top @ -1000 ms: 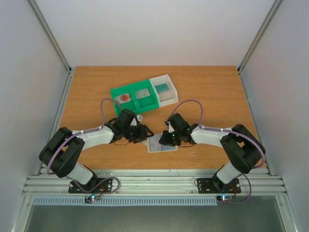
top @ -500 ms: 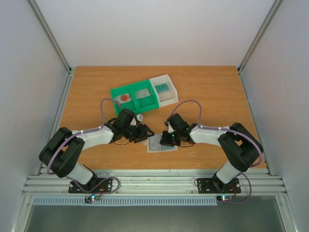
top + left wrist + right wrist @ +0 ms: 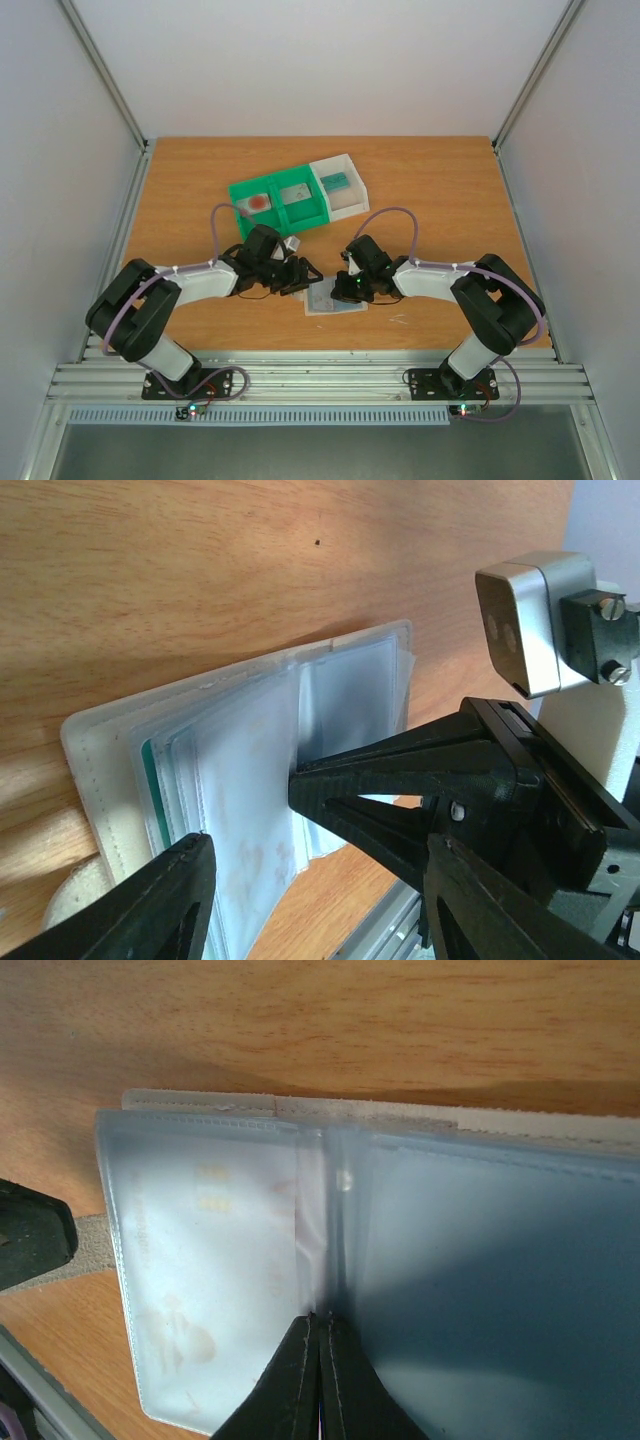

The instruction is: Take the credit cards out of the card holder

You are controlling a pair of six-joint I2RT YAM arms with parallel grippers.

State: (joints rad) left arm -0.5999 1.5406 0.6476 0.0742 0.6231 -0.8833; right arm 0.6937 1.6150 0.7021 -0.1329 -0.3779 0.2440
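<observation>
I read the left claw (image 3: 306, 273) as released, its fingers spread astride the left leaf of the card holder (image 3: 332, 303). The holder lies opened at the middle of the counter's (image 3: 450, 190) near edge, with a teal card edge (image 3: 150, 780) showing in its clear pockets. The right claw (image 3: 318, 1322) is clenched, tips on the middle fold. Toward the far edge, the green tray (image 3: 300, 220) holds a red-circle card (image 3: 257, 202) and a grey card (image 3: 297, 193). The white tray (image 3: 350, 203) holds a teal card (image 3: 336, 181).

Green tray (image 3: 300, 221), white tray (image 3: 349, 200) behind card holder (image 3: 330, 303); bare tabletop (image 3: 450, 200) right
</observation>
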